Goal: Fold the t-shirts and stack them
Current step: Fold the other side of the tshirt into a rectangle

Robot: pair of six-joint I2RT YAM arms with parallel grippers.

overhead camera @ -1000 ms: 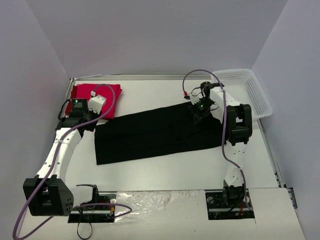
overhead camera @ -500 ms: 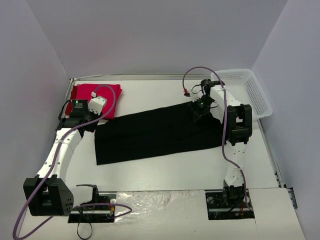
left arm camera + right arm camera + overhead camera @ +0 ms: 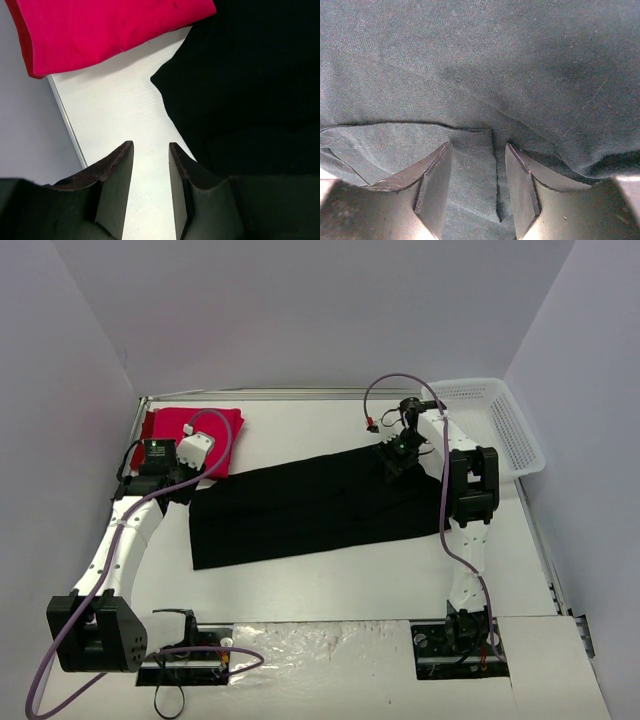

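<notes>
The black t-shirt point(image 3: 310, 505) lies as a long folded strip across the middle of the table. The red t-shirt point(image 3: 195, 432) lies folded at the back left. My left gripper point(image 3: 178, 488) is open and empty over bare table beside the black shirt's left end; the left wrist view shows its gripper point(image 3: 150, 145), the red shirt point(image 3: 100, 30) ahead and the black shirt point(image 3: 250, 90) to the right. My right gripper point(image 3: 392, 464) is open, low over the strip's right back part. In the right wrist view its gripper point(image 3: 479, 145) straddles a folded edge of black cloth point(image 3: 495, 65).
A white mesh basket point(image 3: 495, 420) stands at the back right, just beyond the right arm. A metal rail point(image 3: 250, 395) runs along the table's back edge, and grey walls close in on both sides.
My right gripper has shifted slightly toward the back over the black shirt. The left arm and both shirts look unchanged.
</notes>
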